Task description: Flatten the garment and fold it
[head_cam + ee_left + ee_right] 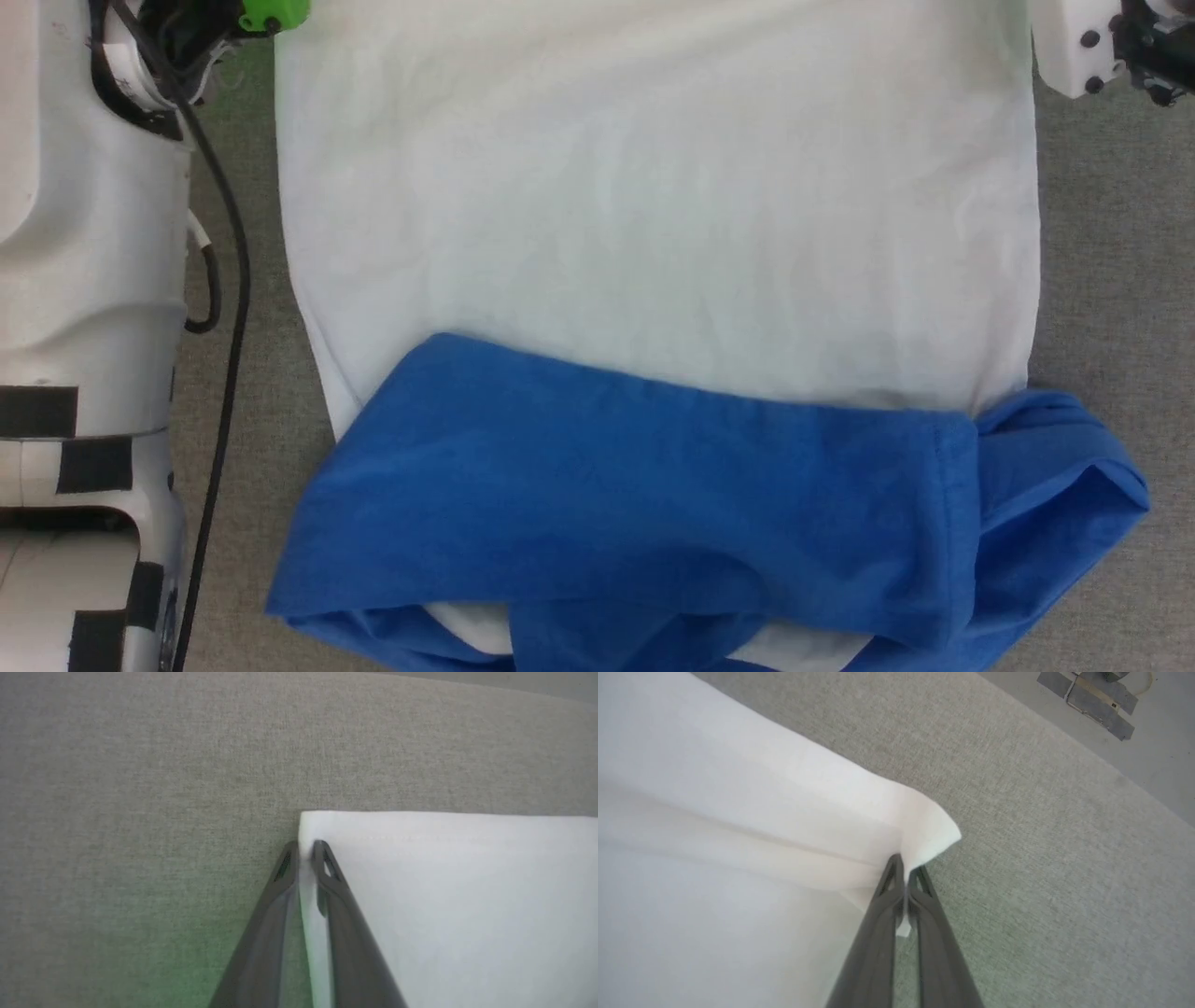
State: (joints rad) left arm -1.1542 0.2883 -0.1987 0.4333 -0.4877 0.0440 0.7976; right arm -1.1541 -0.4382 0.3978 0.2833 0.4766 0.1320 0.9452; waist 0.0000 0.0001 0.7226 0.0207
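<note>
The garment (653, 205) is lying flat on the grey surface (1111, 280), blue sleeve (635, 476) lying across its near end. Left end effector (306, 854) is pinching one white hem corner, fingers almost closed; right end effector (904, 877) is clamping the other corner, cloth puckering there.

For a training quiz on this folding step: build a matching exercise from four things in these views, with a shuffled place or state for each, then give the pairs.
Column A
1. left gripper
2. right gripper
3. blue sleeve
4. grey surface

Column B
a. lies under the garment
b. closing on a flat, hemmed white corner
c. shut on a raised, creased white corner
d. laid across the white body, low in the head view

Pairs: 1-b, 2-c, 3-d, 4-a
</note>
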